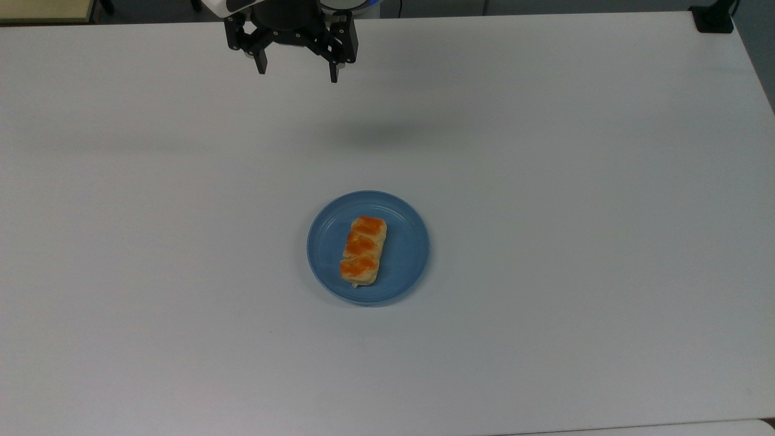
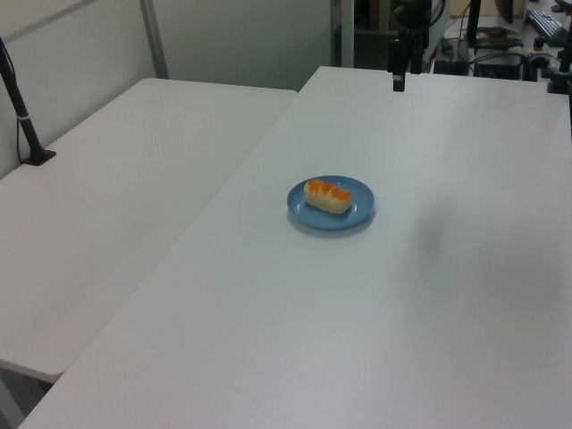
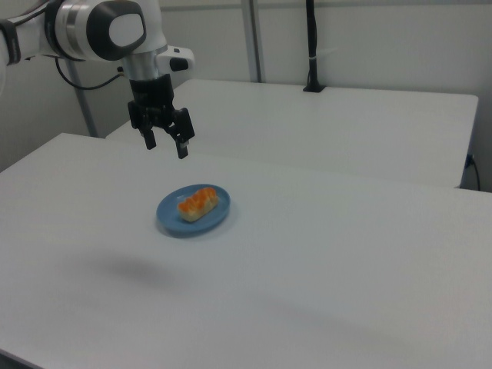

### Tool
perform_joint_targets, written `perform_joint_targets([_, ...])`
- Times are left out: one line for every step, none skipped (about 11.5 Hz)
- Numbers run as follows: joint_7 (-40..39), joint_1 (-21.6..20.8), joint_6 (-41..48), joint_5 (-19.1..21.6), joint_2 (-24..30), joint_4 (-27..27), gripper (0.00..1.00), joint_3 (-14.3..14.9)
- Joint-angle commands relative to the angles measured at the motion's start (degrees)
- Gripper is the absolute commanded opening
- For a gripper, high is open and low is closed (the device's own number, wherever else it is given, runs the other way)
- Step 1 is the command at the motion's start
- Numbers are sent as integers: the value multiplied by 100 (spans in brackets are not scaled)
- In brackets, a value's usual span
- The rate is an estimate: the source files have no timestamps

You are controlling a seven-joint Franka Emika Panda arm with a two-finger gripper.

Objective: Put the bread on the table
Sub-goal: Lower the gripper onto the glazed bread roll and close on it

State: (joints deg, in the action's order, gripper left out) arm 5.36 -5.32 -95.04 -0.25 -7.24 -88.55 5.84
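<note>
The gripper (image 1: pixel 296 69) hangs at the top centre of the top view, fingers spread apart and empty, clear above the table (image 1: pixel 575 212). The bread (image 1: pixel 363 250) lies on the blue plate (image 1: pixel 405 254), just below the frame's centre, well apart from the gripper. In the right view, the gripper (image 3: pixel 165 145) is up and left of the plate (image 3: pixel 171 214).

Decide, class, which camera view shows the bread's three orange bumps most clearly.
The top view: it looks straight down on the bread, separating all three bumps on the blue plate. The left view and the right view show it side-on, with the bumps merged.
</note>
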Motion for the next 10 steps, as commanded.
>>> perform_joint_targets([-44, -56, -32, -45, 92, -163, 100, 31])
perform_joint_targets([-52, -56, -49, -45, 83, -163, 100, 31])
perform_joint_targets([-44, -56, -58, -45, 65, -154, 100, 31])
perform_joint_targets([-44, -56, -58, -45, 65, -154, 100, 31])
perform_joint_targets([-52, -56, -67, -37, 57, -154, 100, 31])
perform_joint_targets([-44, -56, -85, -36, 39, -137, 100, 31])
perform_joint_targets([-44, -56, -102, -28, 13, -119, 100, 31])
perform_joint_targets([-44, -56, -233, 16, -66, -110, 100, 31])
perform_joint_targets([9, -74, -460, 34, -145, -110, 100, 31])
perform_joint_targets([44, -83, -584, 51, -259, -93, 100, 14])
